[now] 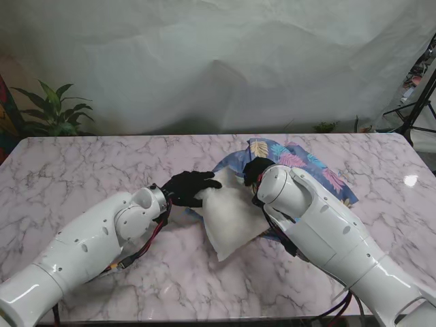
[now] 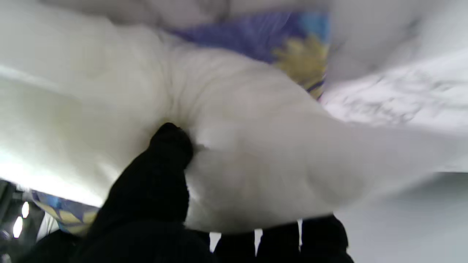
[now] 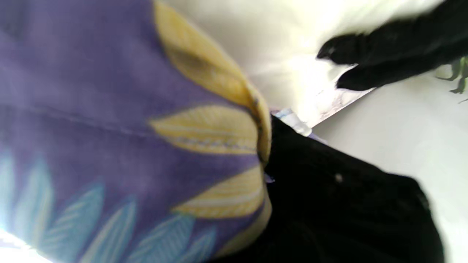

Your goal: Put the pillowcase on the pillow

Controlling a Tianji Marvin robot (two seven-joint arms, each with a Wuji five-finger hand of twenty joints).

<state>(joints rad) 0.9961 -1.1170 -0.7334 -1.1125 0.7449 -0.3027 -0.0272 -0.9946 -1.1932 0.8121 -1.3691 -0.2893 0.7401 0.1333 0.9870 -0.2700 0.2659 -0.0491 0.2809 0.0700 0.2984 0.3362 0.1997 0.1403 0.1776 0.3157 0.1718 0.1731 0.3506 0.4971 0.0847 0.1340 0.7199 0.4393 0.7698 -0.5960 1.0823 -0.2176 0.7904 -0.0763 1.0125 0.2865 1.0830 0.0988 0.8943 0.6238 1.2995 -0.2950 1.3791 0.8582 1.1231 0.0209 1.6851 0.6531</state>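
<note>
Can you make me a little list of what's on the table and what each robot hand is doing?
pillow: white, lying on the marble table, mostly outside the pillowcase
pillowcase: purple-blue with leaf print, crumpled beside and under the pillow's right side
left hand: black glove, open against the pillow's left side
right hand: black glove, holding the pillowcase edge
plant: green, behind the table's far left corner

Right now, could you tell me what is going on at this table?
The robot is fitting a pillowcase onto a white pillow. The left hand is open against the pillow's left side, and the right hand holds the floral pillowcase at its edge. Most of the pillow is not yet inside.
</note>
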